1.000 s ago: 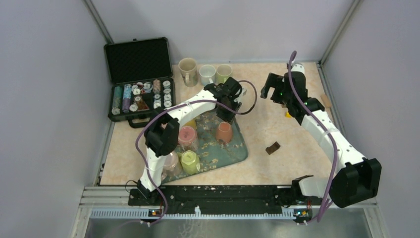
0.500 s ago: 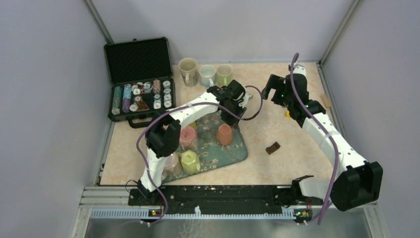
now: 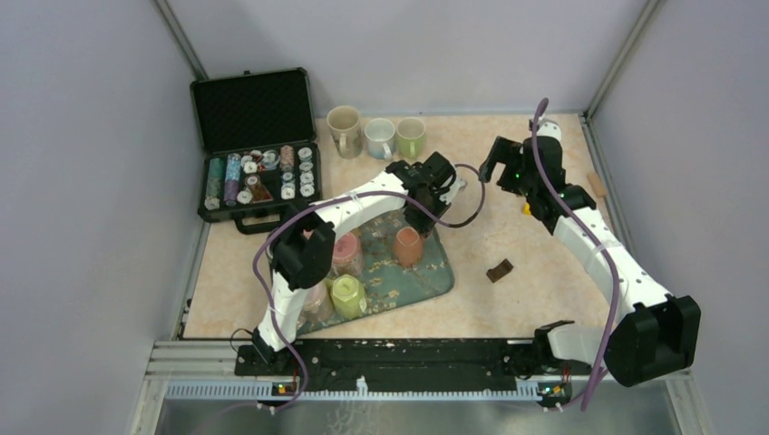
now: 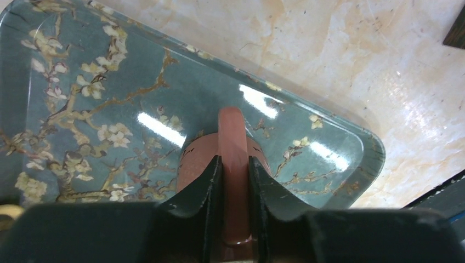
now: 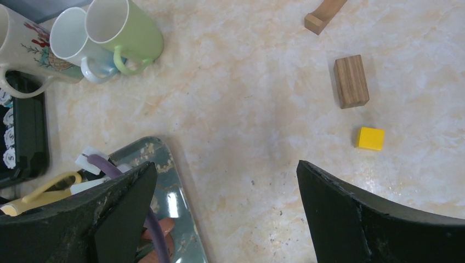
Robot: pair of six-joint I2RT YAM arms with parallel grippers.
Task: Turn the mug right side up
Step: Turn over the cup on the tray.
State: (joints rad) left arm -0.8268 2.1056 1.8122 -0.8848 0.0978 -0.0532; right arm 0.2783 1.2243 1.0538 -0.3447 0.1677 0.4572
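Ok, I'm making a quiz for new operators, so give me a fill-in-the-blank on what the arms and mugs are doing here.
1. The left gripper is shut on the terracotta mug's ____.
2. That mug sits on the floral tray with its mouth facing ____.
3. The right gripper hangs ____ over the table, holding nothing.
4. The small block beside the wooden block is ____.
Missing words: handle; down; open; yellow.

- No legible text, label, brand or number appears in any view.
- Round tokens [image 3: 258,177] in the open black foam-lined case [image 3: 254,109]: face markings too small to read.
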